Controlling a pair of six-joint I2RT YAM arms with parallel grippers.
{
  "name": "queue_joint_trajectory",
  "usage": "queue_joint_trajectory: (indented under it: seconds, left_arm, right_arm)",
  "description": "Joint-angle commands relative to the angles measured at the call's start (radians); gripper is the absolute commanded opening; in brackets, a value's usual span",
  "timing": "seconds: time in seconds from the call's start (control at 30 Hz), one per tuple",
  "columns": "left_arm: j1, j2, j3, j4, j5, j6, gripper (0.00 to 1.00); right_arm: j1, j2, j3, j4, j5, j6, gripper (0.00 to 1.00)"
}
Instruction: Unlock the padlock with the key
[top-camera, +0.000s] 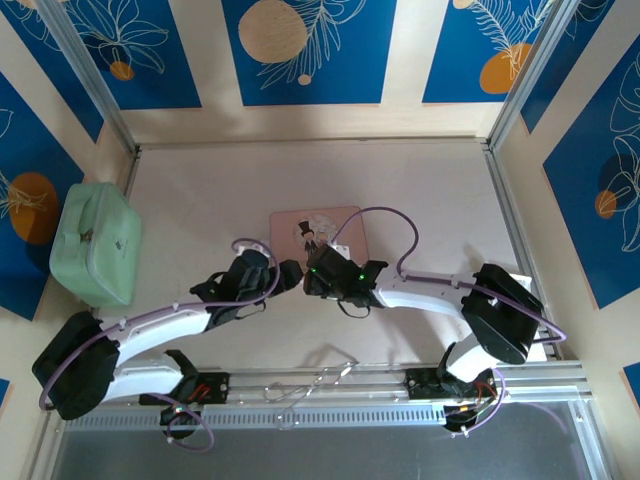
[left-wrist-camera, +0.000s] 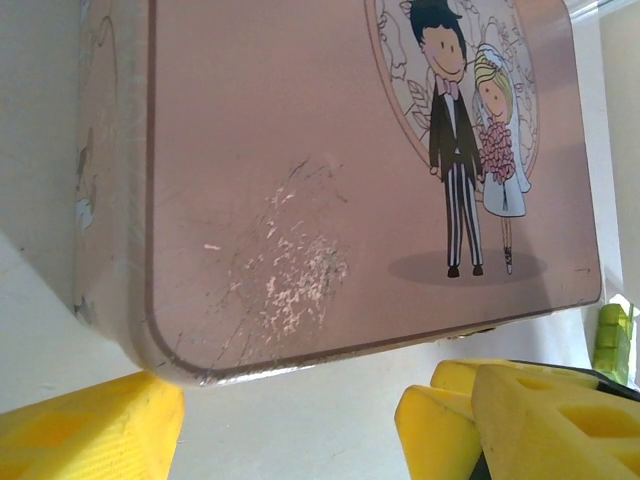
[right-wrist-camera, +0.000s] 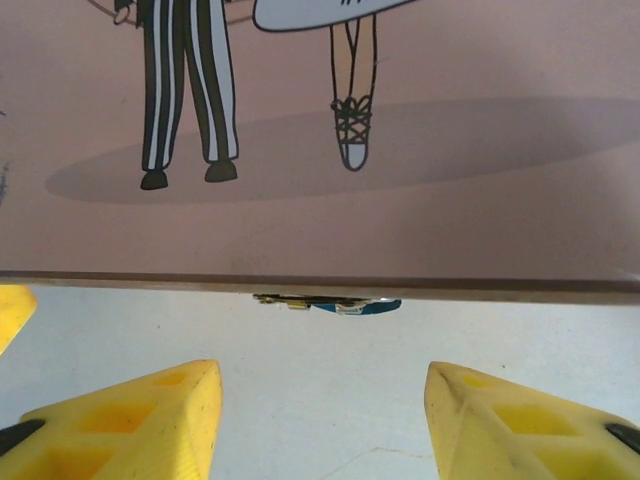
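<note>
A pink picture tin (top-camera: 315, 232) lies flat mid-table, its lid showing a cartoon bride and groom (left-wrist-camera: 470, 150). The padlock (right-wrist-camera: 365, 306) is a thin teal-blue sliver with a silvery bit, peeking out under the tin's near edge beside a brass latch piece (right-wrist-camera: 280, 299). My right gripper (right-wrist-camera: 320, 405) faces that edge and stands open, the padlock ahead of the gap and apart from both yellow fingers (right-wrist-camera: 135, 420). My left gripper (left-wrist-camera: 290, 440) is open at the tin's near left corner, holding nothing. In the top view both grippers (top-camera: 292, 275) (top-camera: 318, 278) meet at the tin's front. The key is out of view.
A mint-green case (top-camera: 95, 245) sits at the table's left edge. An aluminium rail (top-camera: 330, 385) with loose wire pieces runs along the near edge between the arm bases. Frame posts and patterned walls close in the sides and back.
</note>
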Motion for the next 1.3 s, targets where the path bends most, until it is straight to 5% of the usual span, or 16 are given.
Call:
queue_joint_trajectory:
  seconds: [0.0,1.27]
  left_arm:
    - [0.014,0.01,0.032,-0.007,-0.023,0.034,0.76]
    - [0.04,-0.059,0.025,-0.059,-0.039,0.061,0.74]
  right_arm:
    - [0.004,0.013,0.026,-0.034,0.016,-0.009,0.56]
    - [-0.023,0.25,0.248,-0.201,0.048,-0.014,0.44]
